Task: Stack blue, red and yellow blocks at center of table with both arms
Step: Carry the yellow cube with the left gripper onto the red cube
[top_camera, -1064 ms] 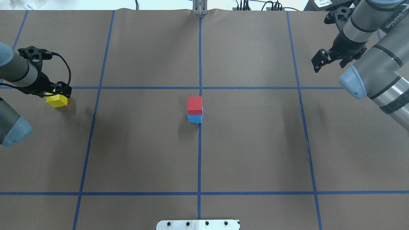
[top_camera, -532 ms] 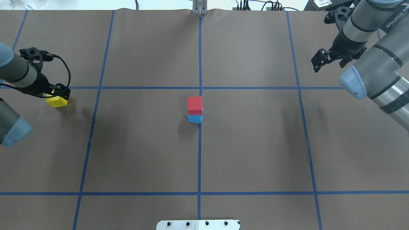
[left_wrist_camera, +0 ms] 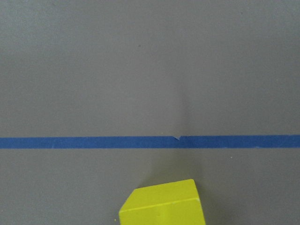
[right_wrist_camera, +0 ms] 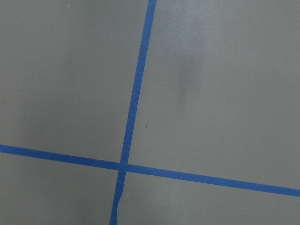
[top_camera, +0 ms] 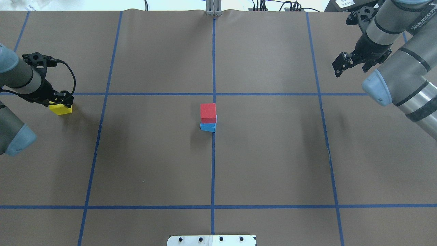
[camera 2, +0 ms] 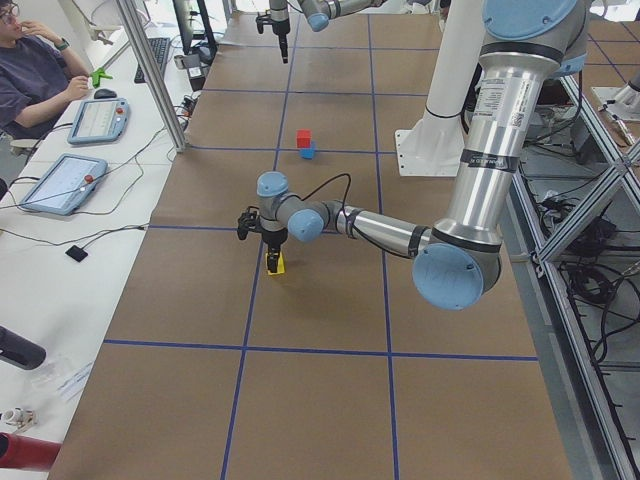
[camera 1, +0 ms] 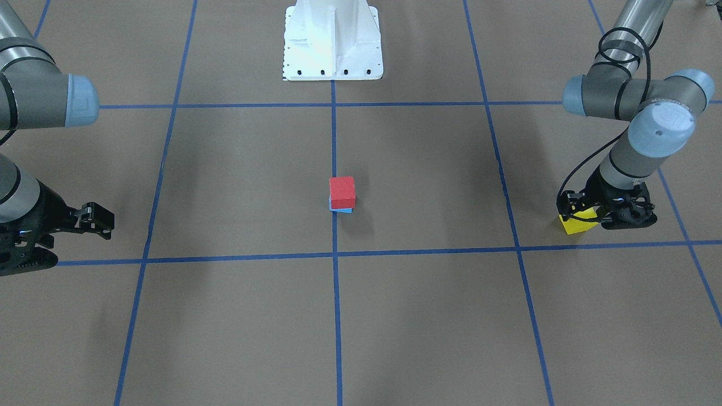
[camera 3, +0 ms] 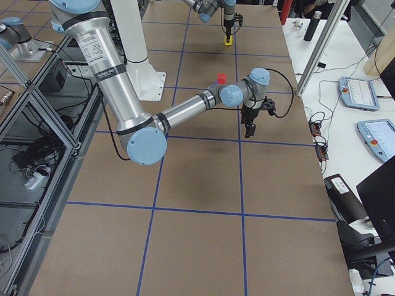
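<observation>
The red block sits on the blue block at the table's centre; both also show in the front view, red on blue. The yellow block lies at the far left, on the table. My left gripper is open and low over it, fingers on either side. The left wrist view shows the yellow block at the bottom edge, close below. My right gripper is open and empty, high at the far right.
The white robot base plate stands at the table's near edge. Blue tape lines cross the brown table. An operator and tablets are beyond the far table edge.
My left gripper has sunk lower over the yellow block and covers more of it. The right arm and the red-on-blue stack have not moved.
</observation>
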Tool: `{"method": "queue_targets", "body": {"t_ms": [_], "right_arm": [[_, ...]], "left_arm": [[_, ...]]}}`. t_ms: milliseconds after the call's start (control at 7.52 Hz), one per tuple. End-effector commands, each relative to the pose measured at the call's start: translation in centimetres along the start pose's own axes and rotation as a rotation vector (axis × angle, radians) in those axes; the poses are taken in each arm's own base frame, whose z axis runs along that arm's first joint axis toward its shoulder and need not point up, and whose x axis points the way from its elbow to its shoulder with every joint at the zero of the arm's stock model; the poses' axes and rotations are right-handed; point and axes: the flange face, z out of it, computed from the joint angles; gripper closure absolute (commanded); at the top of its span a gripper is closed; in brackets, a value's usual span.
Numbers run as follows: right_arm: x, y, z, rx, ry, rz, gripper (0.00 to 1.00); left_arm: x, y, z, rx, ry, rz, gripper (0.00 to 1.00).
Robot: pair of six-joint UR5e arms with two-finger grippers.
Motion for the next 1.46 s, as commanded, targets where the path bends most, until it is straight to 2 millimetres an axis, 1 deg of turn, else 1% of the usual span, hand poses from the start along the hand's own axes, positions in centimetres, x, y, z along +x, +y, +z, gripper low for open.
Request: {"method": "queue_targets", "body": {"t_ms": [0,133,266,399,532,665,798,931,1064,1197,1330], "right_arm": [[-0.3,0.1,-0.4,0.008,-0.003,-0.005,0.01],[-0.4,0.2,-0.6,0.01,-0.004,-0.006,0.01],[-0.4,0.1,-0.6,0.011,-0.004,-0.007,0.01],[-0.2,0.1,-0.8,0.014,-0.004,-0.004,0.01],[-0.1,0.1,-0.9,0.015,-0.005,-0.003,0.01],[0.0,0.1,-1.0,0.017,-0.005,-0.002,0.01],[0.0,0.1,-1.0,0.017,-0.005,0.0,0.01],[0.0,0.1,-1.0,0.016,-0.006,0.0,0.01],[0.1,0.0,-1.1,0.018,-0.005,0.001,0.01],[0.3,0.0,-1.1,0.017,-0.004,0.003,0.01],[0.5,0.0,-1.2,0.02,-0.003,0.006,0.01]], "left_arm": [[-0.1,-0.4,-1.3,0.005,0.021,-0.007,1.0],[-1.0,-1.4,-4.1,-0.016,0.058,-0.043,1.0],[0.2,-3.2,-8.3,-0.028,0.057,-0.084,1.0],[4.2,-4.6,-12.8,-0.052,0.033,-0.064,1.0],[9.7,-6.6,-18.5,-0.066,0.022,-0.074,1.0],[14.4,-6.8,-23.6,-0.071,0.025,-0.079,1.0],[18.9,-5.6,-25.6,-0.07,0.049,-0.059,1.0],[26.7,-3.1,-24.8,-0.099,0.072,-0.083,1.0],[34.2,-1.4,-25.1,-0.111,0.085,-0.073,1.0],[39.3,-0.3,-25.7,-0.113,0.093,-0.094,1.0],[44.9,1.8,-25.2,-0.148,0.098,-0.082,1.0]]}}
